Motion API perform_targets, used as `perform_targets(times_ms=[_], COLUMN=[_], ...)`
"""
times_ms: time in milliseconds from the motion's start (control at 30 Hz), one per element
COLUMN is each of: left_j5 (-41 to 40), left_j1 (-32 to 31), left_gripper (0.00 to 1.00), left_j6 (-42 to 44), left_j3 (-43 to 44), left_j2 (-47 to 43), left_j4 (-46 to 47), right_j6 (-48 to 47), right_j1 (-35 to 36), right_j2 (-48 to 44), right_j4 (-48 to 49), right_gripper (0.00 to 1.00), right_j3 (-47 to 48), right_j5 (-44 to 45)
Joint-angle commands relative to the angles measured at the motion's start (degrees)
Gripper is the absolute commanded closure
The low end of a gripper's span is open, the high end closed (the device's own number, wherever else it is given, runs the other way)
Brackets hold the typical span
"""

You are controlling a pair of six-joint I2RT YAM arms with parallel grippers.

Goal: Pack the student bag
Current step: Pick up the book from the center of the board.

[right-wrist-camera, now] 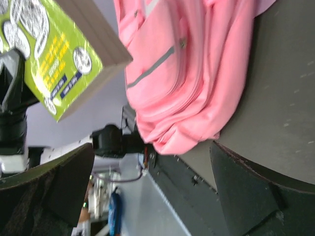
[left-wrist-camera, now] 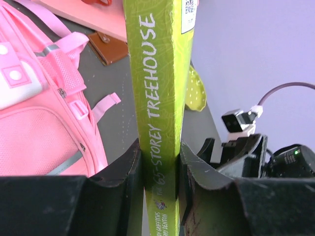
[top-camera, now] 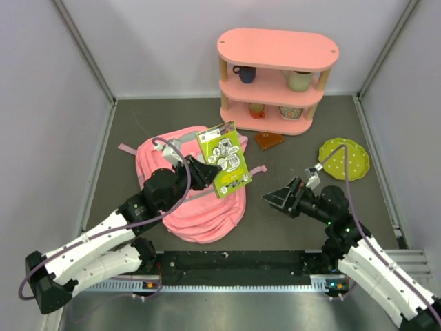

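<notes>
Student bag point(top-camera: 200, 215) slumped on table point(top-camera: 172, 124), left of centre. Left gripper point(top-camera: 210, 167) pinching green Treehouse book point(top-camera: 224, 158) just above it. Right gripper point(top-camera: 275, 196) spread wide, near its right side. Further back: brown wallet point(top-camera: 268, 140), dotted green plate point(top-camera: 344, 158), pink shelf point(top-camera: 275, 48) with mugs point(top-camera: 242, 73).

We note backpack point(top-camera: 200, 207): soft pink cloth, matt, with mesh front panel.
We note book point(top-camera: 224, 158): green card cover with slight sheen, page edges plain matt paper.
We note table point(top-camera: 269, 227): dark, matt, speckled.
We note far shelf point(top-camera: 275, 48): smooth pink boards; posts look like pale wood to us.
</notes>
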Motion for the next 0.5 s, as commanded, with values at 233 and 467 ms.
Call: perform_targets(times_ms=[233,467], left_j5=[-3.07,0.80], left_j1=[0.67,1.02], left_gripper=[1.00,1.00], left_j6=[-8.52,-12.20], left_j3=[-7.09,-8.58], left_j2=[-5.12,-5.65], left_j4=[20.96,23.94], right_j6=[7.31,10.56], right_j1=[21.79,24.43], right_j2=[23.37,33.83], right_j4=[36.48,51.97], right_gripper=[0.01,0.01], right_j3=[7.81,6.77], right_j5=[9.41,13.99])
